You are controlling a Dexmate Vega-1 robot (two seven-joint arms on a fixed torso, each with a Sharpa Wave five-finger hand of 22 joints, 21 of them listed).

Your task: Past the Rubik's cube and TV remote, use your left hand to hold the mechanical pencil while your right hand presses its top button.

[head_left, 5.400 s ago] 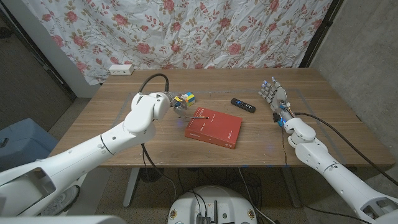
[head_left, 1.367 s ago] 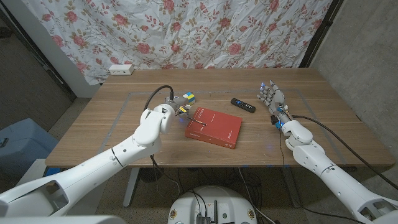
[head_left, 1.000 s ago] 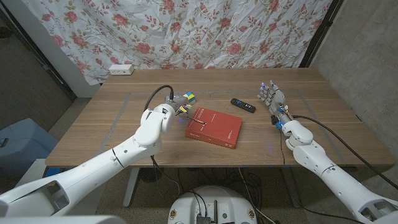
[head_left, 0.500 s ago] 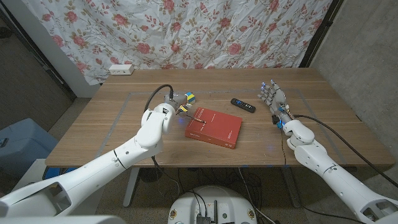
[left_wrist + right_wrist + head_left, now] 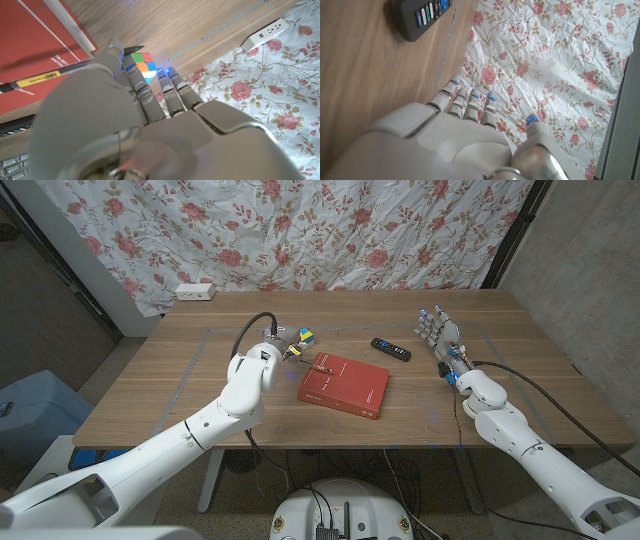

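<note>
Pencil (image 5: 318,362) pinched in left hand (image 5: 283,346), barrel angled out over far left corner of red book (image 5: 345,384); wrist view shows the yellow-labelled barrel (image 5: 40,78) against the fingers. Likely raised so the top button is reachable. Rubik's cube (image 5: 302,336) just behind that hand. Remote (image 5: 391,349) on table (image 5: 180,380), between book and right hand (image 5: 443,345), which waits well apart, fingers spread, holding nothing.

mechanical pencil (image 5: 37,79) tail hidden behind left hand (image 5: 120,125) (grip contact unreadable); TV remote (image 5: 420,17) cropped by frame edge.
</note>
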